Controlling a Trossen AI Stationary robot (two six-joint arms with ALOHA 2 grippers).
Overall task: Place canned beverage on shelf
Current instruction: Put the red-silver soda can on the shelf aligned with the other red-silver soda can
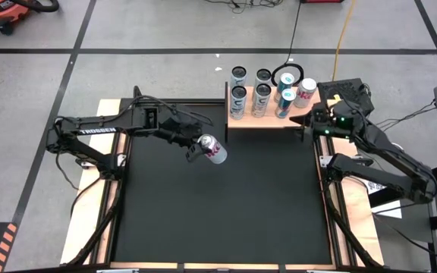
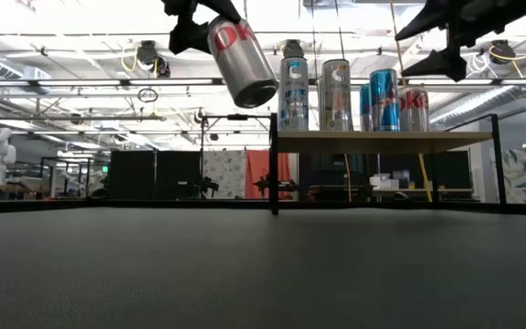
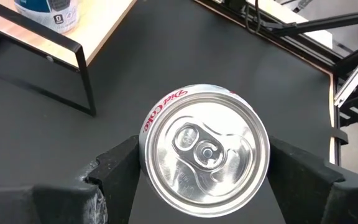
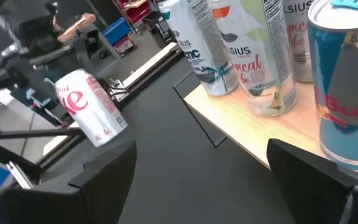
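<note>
Seven cans stand on the wooden shelf [image 1: 268, 121]: four tall pale ones [image 1: 238, 101], two blue [image 1: 284, 102], one red-lettered [image 1: 306, 92]; an eighth silver can [image 1: 213, 149] hangs left of it. Two arms; one black mat [image 1: 218, 205].

Left claw [image 1: 200, 149] out over black mat [image 1: 218, 220], clamped round silver can [image 1: 213, 149], can tilted. Shelf [image 1: 268, 122] at mat's far edge, seven cans [image 1: 262, 95] standing on it. Right claw [image 1: 307, 120] spread wide, empty, just beside shelf's right end.
</note>
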